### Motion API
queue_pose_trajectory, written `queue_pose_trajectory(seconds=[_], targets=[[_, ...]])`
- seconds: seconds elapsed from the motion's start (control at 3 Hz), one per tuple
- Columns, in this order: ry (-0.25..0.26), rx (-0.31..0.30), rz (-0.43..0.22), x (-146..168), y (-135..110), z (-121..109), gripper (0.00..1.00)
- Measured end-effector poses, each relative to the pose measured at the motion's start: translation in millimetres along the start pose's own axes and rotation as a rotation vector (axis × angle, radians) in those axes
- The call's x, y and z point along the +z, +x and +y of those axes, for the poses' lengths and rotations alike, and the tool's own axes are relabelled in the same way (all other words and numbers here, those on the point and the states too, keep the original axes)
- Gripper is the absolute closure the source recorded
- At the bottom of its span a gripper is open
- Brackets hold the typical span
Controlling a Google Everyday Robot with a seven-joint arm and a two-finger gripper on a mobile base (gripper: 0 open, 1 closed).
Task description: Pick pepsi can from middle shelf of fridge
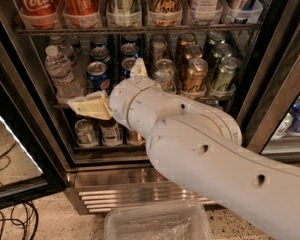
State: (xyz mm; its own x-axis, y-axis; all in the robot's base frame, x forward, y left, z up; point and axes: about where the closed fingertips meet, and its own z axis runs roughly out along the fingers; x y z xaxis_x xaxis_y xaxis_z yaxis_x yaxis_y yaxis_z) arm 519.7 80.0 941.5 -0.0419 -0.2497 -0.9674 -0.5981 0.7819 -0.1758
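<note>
The fridge [270,84] stands with its door open. On the middle shelf [61,105], blue pepsi cans [97,75] stand in rows left of centre, with more blue cans behind. My gripper [113,87] is at the front of this shelf, just right of and below the front pepsi can. It is open. One cream finger [90,107] points left along the shelf edge and the other [138,68] points up beside the blue cans. It holds nothing. My white arm hides the shelf's middle front and part of the bottom shelf.
A water bottle [59,71] stands left of the pepsi cans. Silver, gold [195,75] and green cans [225,72] stand to the right. Coca-Cola and other cans [34,1] fill the top shelf. A clear plastic bin [157,225] and cables [10,226] lie on the floor.
</note>
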Motion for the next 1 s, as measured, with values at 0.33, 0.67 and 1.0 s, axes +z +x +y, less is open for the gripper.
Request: queue_pose_trajectory(seconds=[0.33,0.67,1.0], targets=[[-0.001,0.038,-0.001,4,12,7,0.0],[0.014,0.1,0.012,7,42,15,0.0],[0.056,0.139,0.001,13,66,21,0.0]])
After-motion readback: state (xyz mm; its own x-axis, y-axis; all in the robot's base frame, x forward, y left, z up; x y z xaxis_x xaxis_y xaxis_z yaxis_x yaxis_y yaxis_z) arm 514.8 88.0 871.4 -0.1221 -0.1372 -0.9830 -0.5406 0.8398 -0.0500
